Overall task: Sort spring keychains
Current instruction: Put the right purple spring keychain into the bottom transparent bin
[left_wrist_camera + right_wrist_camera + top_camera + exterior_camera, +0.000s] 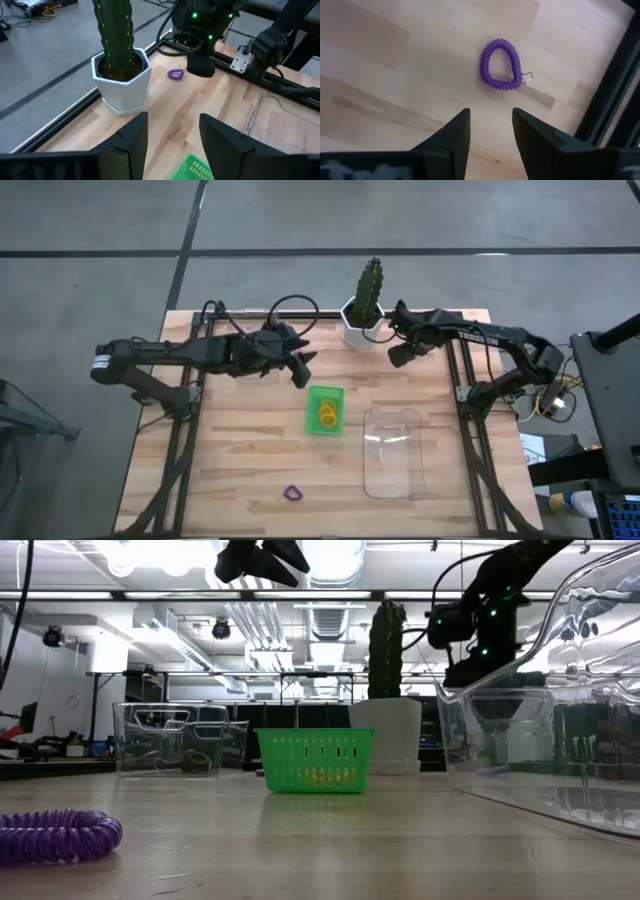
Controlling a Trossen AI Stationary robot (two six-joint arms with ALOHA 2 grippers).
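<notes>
Purple spring keychain (501, 65) lies on the worktop (240, 460) just beside the cactus pot (360, 328), below the right gripper (490, 131), whose fingers stand apart and empty. Left gripper (172, 135), open and empty, hovers on the pot's other side, near the green tray (324, 409).

Overhead, table-level, two wrist views — cactus (371, 283) shared by all but the right wrist

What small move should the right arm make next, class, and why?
Probably lower the right gripper straight onto the purple spring keychain: its fingers are open, the keychain lies flat on the wooden table just ahead, untouched.
</notes>
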